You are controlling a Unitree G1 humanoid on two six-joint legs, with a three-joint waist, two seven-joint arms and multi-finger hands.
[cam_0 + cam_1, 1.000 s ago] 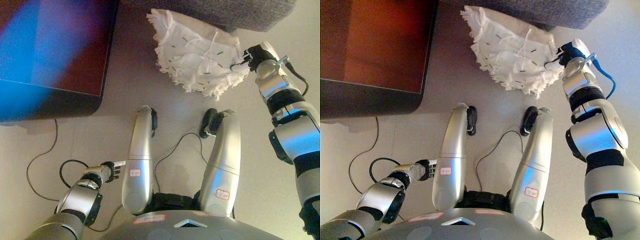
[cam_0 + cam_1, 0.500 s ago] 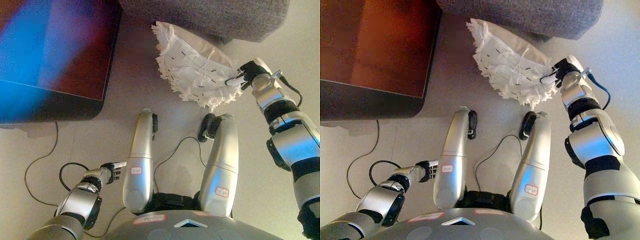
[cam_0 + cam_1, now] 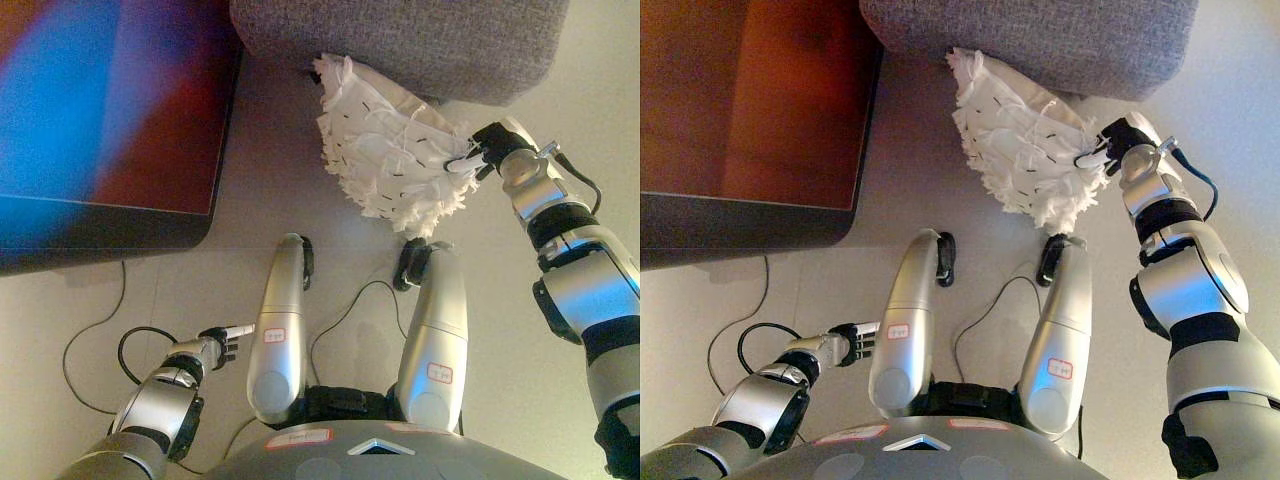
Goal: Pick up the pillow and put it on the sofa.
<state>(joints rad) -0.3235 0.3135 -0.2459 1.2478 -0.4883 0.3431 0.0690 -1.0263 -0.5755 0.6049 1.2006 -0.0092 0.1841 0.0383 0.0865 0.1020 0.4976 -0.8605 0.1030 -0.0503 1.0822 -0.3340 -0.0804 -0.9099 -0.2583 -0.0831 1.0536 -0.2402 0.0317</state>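
- The white fringed pillow is the landmark: it hangs off the floor, its top corner just under the front edge of the grey sofa, apparently touching it, its ragged lower fringe pointing down toward the floor.
- The right hand is at the pillow's right edge, dark fingers curled in and pinching the fringe there; the pillow droops away to the left of that grip.
- The sofa lies directly above the pillow and spans the top of the view to either side of it.
- To the pillow's left stands a dark reddish-brown table, its near edge a black band; a strip of bare floor separates it from the pillow.
- The left hand is well below and to the left of the pillow, low over the floor, holding nothing; its fingers are relaxed and fairly straight, with a white tip pointing right.
- The pillow is not on the sofa seat; it is held in front of the sofa's lower edge.
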